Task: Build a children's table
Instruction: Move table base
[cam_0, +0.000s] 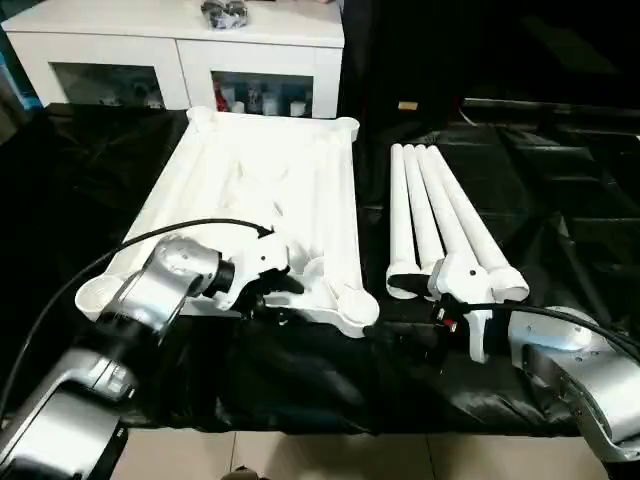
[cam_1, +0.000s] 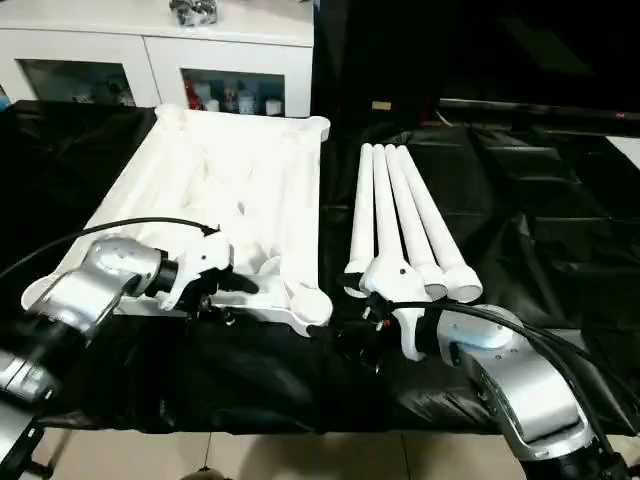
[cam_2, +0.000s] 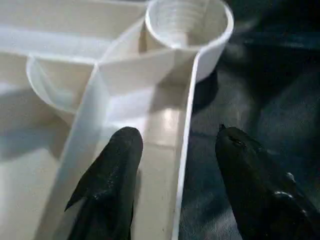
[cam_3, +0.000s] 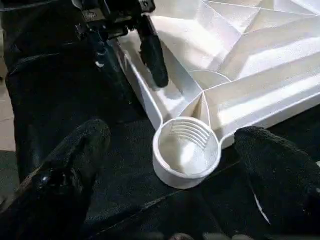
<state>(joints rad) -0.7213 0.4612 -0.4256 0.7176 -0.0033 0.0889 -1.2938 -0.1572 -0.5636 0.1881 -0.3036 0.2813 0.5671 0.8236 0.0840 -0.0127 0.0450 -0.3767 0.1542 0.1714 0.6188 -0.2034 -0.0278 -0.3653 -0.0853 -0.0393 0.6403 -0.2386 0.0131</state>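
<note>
Two black fingers of the left gripper (cam_2: 172, 165) straddle the near rim of the tabletop (cam_0: 250, 190), one finger (cam_2: 112, 165) inside the rim wall, the other outside over the black cloth (cam_0: 80, 170). Gap on both sides of the wall: jaws part-open, not clamped. Likely a bracing hold, to keep the slab steady for leg fitting.

Tabletop lies underside up, ribs showing, near-right corner socket (cam_3: 186, 150) open and threaded.

Right gripper (cam_3: 172, 165) spread wide, nothing held, aimed at that socket from just in front of it.

Four legs (cam_0: 440, 215) lie side by side on the cloth, right of the tabletop, none fitted.

Left forearm (cam_0: 150, 300) angles in from the lower left, wrist bent across toward the rim. Right forearm (cam_1: 510, 380) comes from the lower right, near the leg ends.

White cabinet (cam_0: 180, 45) behind.
</note>
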